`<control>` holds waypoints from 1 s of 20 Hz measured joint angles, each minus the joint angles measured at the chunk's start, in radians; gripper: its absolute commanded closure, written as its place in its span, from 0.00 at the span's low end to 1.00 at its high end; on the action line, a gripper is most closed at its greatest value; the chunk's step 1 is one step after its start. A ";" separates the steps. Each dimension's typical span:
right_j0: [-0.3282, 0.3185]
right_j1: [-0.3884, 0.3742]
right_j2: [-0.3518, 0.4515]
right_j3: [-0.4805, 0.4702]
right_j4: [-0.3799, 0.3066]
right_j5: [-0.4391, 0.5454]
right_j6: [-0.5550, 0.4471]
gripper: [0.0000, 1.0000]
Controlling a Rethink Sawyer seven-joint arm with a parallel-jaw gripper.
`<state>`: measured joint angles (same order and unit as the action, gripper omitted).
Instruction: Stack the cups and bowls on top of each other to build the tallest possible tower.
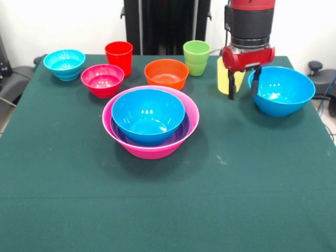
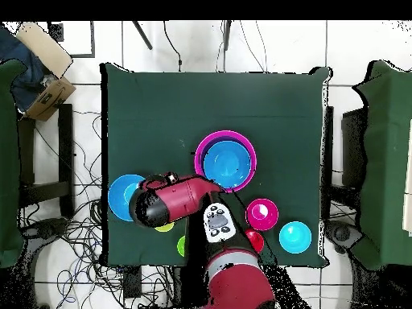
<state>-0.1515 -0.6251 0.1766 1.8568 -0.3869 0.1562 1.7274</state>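
Observation:
The tower (image 1: 149, 123) stands mid-table: a pink bowl holding a purple bowl and a blue bowl; it also shows in the overhead view (image 2: 226, 163). A second blue bowl (image 1: 283, 90) sits at the right. My gripper (image 1: 243, 88) is open and empty, with one finger in front of the yellow cup (image 1: 222, 73) and the other at this blue bowl's left rim. Along the back stand a cyan bowl (image 1: 64, 64), a magenta-red bowl (image 1: 103, 80), a red cup (image 1: 119, 56), an orange bowl (image 1: 166, 73) and a green cup (image 1: 197, 58). In the overhead view the arm hides the gripper's fingers.
The green cloth table (image 1: 236, 173) has open room in front of the tower. In the overhead view the arm (image 2: 173, 201) covers the orange bowl, and the loose blue bowl (image 2: 121, 193) lies near the table's left edge. Cables lie on the floor around the table.

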 measured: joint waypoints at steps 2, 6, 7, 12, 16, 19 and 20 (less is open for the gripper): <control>0.018 0.020 -0.018 0.000 0.000 -0.032 0.000 0.00; 0.033 0.036 -0.031 0.000 0.000 -0.050 0.000 0.00; 0.033 0.036 -0.031 0.000 0.000 -0.050 0.000 0.00; 0.032 0.024 -0.031 0.000 0.001 -0.047 0.000 0.00; 0.023 -0.001 -0.024 0.000 0.012 -0.013 0.000 0.00; 0.003 -0.034 -0.009 0.000 0.029 0.042 0.000 0.00; -0.002 -0.042 -0.005 0.000 0.033 0.056 0.000 0.00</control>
<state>-0.1538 -0.6668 0.1712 1.8567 -0.3543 0.2124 1.7274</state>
